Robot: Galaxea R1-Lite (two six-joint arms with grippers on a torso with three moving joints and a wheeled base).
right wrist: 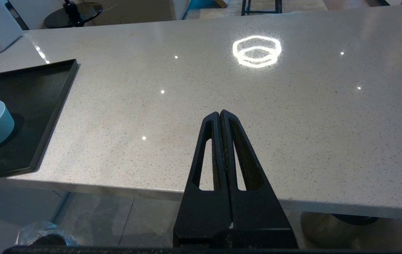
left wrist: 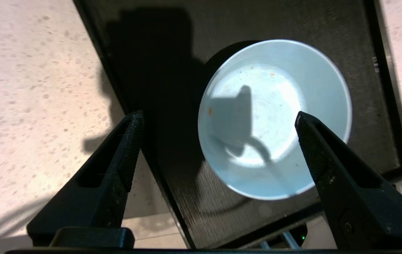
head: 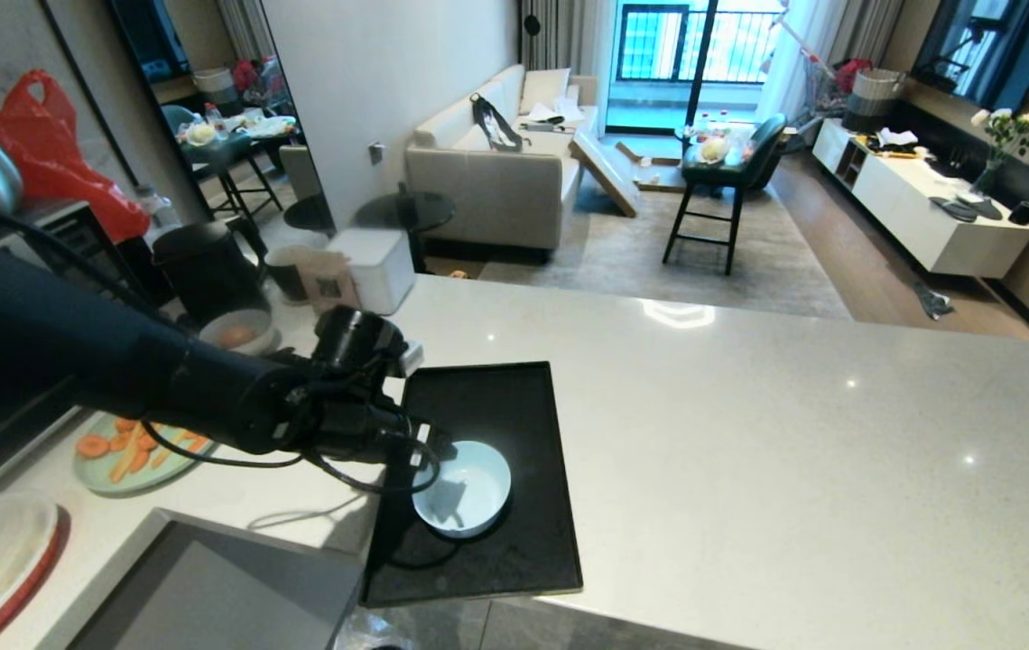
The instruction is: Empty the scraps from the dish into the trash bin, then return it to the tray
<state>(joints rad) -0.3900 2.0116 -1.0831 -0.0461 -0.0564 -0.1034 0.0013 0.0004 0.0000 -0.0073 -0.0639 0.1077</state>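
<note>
The dish (head: 478,487), a small light-blue bowl, stands upright on the near part of the black tray (head: 496,397). Its inside (left wrist: 275,120) holds only a few tiny orange specks; the scraps are out of view. My left gripper (left wrist: 219,115) hovers just above the dish's left side (head: 424,449), open, with nothing between its fingers. The right gripper (right wrist: 219,113) is shut and empty, parked at the counter's front edge, right of the tray (right wrist: 38,91). Below that edge shows the bag-lined top of the trash bin (right wrist: 42,234).
Left of the tray lie a green plate of carrot pieces (head: 131,451), a greyish bowl with an orange ball (head: 239,334), a black kettle (head: 208,266) and a white box (head: 379,266). A grey slab (head: 208,587) sits front left. The pale counter (head: 794,451) stretches right.
</note>
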